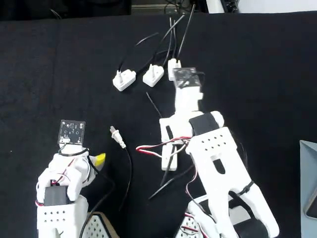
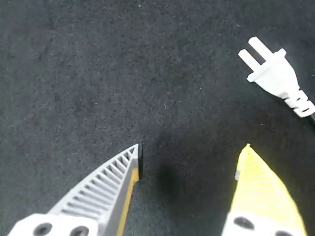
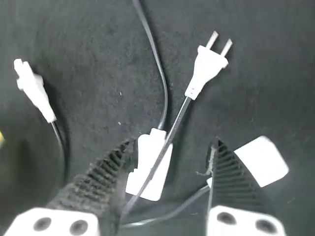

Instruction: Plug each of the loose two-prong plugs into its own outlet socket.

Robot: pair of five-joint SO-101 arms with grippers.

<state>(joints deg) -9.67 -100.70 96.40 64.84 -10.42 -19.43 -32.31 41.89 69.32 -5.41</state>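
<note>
Black cloth tabletop [image 1: 59,59]; from up high I see a small white two-prong plug [image 1: 116,135] lying nearer the arms than three white plastic outlet sockets [image 1: 153,75]. Left wrist cam: left gripper [image 2: 192,147] gapes wide, empty, with that plug [image 2: 273,73] ahead on the yellow finger [image 2: 258,191] side. Right wrist cam: right gripper [image 3: 172,142] part open, empty, white socket block [image 3: 147,172] between the jaws, second white plug [image 3: 209,64] just beyond.

I read desk [image 1: 49,59] black | loose plug [image 2: 275,76] white, its cord [image 1: 131,168] black | my left pincer [image 2: 192,147] yellow and ribbed grey | my right pincer [image 3: 172,142] ribbed black | outlet socket [image 1: 124,79] white
</note>
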